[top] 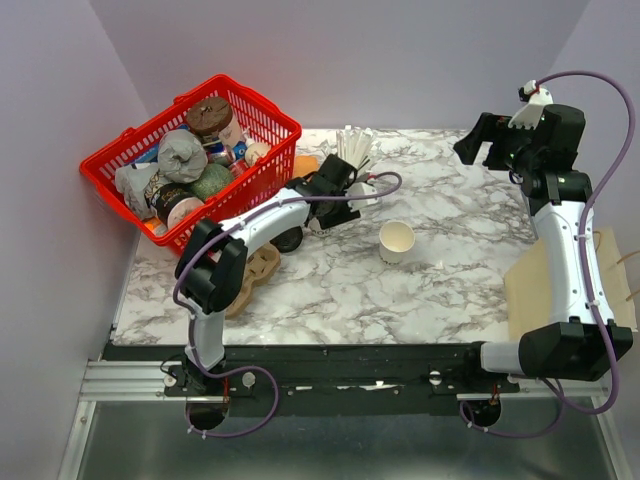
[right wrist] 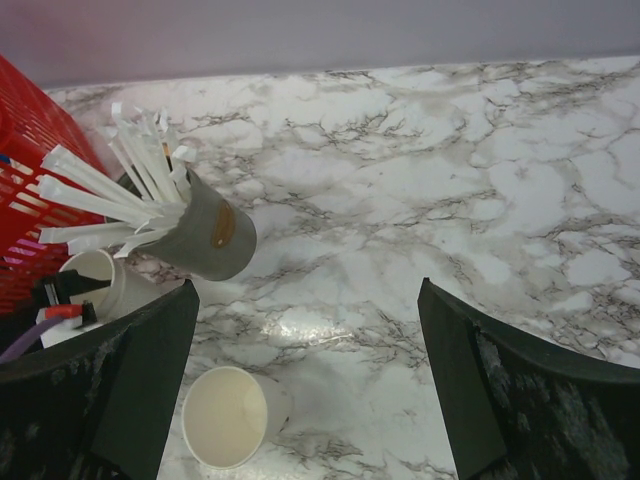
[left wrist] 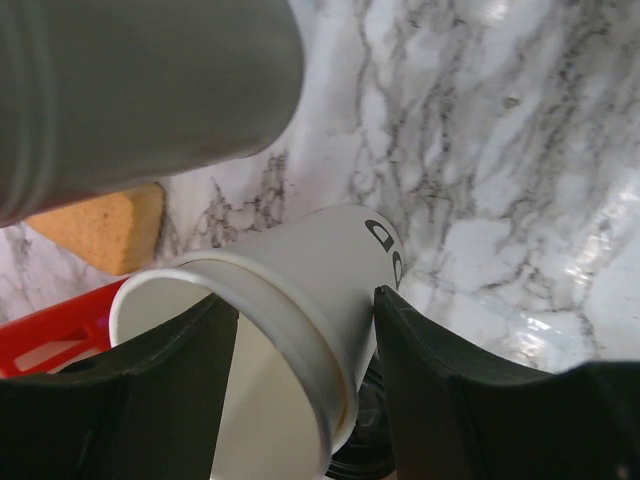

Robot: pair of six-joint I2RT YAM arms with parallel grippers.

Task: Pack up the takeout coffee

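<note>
The takeout coffee, a lidded cup, shows in no view; every cup here is open-topped. My left gripper is part open at a cream paper cup beside the grey cup of white sticks. Its right finger is beside the cup's outer wall and its left finger lies across the open mouth. A second open cup stands alone mid-table. My right gripper hangs open and empty, high at the back right.
A red basket full of packets fills the back left. An orange block lies by it. A black ribbed round thing sits beside the cup at my left gripper. A brown cardboard carrier lies near the left arm, a tan sheet at the right edge.
</note>
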